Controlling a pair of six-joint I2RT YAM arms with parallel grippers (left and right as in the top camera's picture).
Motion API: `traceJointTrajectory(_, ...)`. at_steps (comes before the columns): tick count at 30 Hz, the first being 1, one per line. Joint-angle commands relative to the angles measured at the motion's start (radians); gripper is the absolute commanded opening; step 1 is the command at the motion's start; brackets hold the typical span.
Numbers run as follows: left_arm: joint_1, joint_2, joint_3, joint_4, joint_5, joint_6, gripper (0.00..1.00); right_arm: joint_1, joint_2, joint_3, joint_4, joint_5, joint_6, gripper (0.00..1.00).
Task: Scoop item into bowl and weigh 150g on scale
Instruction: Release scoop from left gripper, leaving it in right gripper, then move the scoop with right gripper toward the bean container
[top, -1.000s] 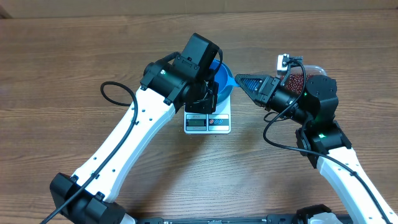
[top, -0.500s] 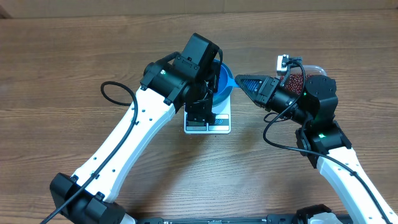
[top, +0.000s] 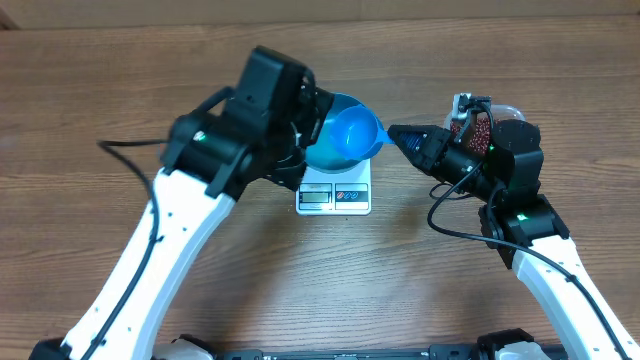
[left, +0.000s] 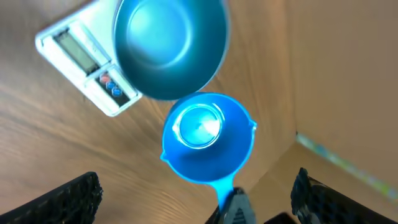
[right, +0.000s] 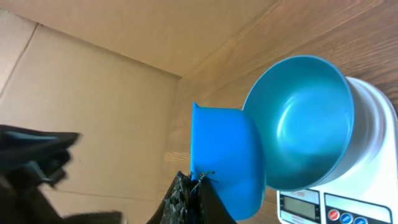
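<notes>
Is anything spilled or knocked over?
Nothing stands out. The bowl sits upright and empty on the scale, the scoop is empty too, and the beans are in their tub, none on the table.

Bright even light, soft shadows; left wrist view blurred; glare in scoop (left: 200, 124), bowl (left: 168, 43).

Blue bowl (top: 318, 156) seated on white scale (top: 333, 196), blue scoop (top: 355, 133) over bowl's right rim, right gripper (top: 398, 135) pinched on its handle, beans (top: 477, 130) in clear tub (top: 505, 108) behind right arm, left arm (top: 200, 190) overlapping bowl's left side, wooden table (top: 100, 80).
</notes>
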Motion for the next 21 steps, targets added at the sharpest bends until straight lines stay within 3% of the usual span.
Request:
traceJointTrajectory(1,0.024,-0.037,0.017,0.000,-0.059,0.312,1.00,-0.015,-0.005,0.019,-0.009,0.007,-0.061,0.04)
traceJointTrajectory(3,0.035,-0.040,0.017,-0.001,-0.058,0.451,1.00,-0.017,-0.005,0.019,-0.019,0.007,-0.062,0.04)
traceJointTrajectory(4,0.040,-0.040,0.017,-0.001,-0.058,0.592,1.00,-0.016,-0.005,0.019,-0.019,0.006,-0.064,0.04)
traceJointTrajectory(13,0.040,-0.039,0.017,-0.059,-0.059,1.138,1.00,-0.052,-0.022,0.019,-0.064,0.015,-0.146,0.04)
traceJointTrajectory(15,0.040,-0.037,0.017,-0.084,-0.059,1.257,0.90,-0.094,-0.040,0.019,-0.116,0.026,-0.166,0.04)
traceJointTrajectory(16,0.040,-0.035,0.017,-0.092,-0.059,1.304,0.81,-0.112,-0.050,0.020,-0.142,0.026,-0.189,0.04)
traceJointTrajectory(18,0.040,-0.031,0.016,-0.104,-0.059,1.381,0.76,-0.153,-0.073,0.021,-0.196,0.027,-0.230,0.04)
traceJointTrajectory(19,0.040,-0.030,0.017,-0.104,-0.059,1.398,0.76,-0.165,-0.082,0.021,-0.211,0.026,-0.242,0.04)
traceJointTrajectory(20,0.040,-0.029,0.017,-0.105,-0.059,1.413,0.91,-0.189,-0.102,0.021,-0.241,0.026,-0.267,0.04)
traceJointTrajectory(21,0.040,-0.028,0.017,-0.102,-0.059,1.411,0.99,-0.204,-0.119,0.021,-0.261,0.026,-0.281,0.04)
